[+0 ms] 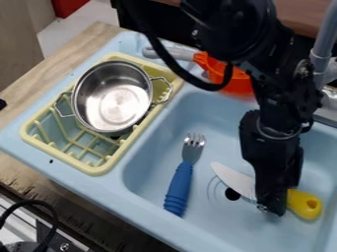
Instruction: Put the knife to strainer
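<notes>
Right, the pale blue sink (223,123) takes up most of my camera view, with a wooden counter (66,53) along its left and near sides. My black arm (283,54) comes in from the top, over the basin's right half. On the left, there's the pale yellow drying rack (99,170), set on the sink's ledge, and a shiny metal pot (113,98) with two wire handles sits upright in it. My gripper (271,208) points down at the knife, just where blade meets handle; from here I can't tell whether it's wide or narrow, or whether it has hold of anything. The knife (233,179) is down in the basin, its pale blade angled toward the fork and its yellow handle on the right. That blue-handled fork (179,184) lies to the left, tines toward the far side. Up beyond the basin, the orange strainer (238,84) is partly hidden behind my arm. Smallest of all, a dark drain hole (232,194) shows beside the blade.
</notes>
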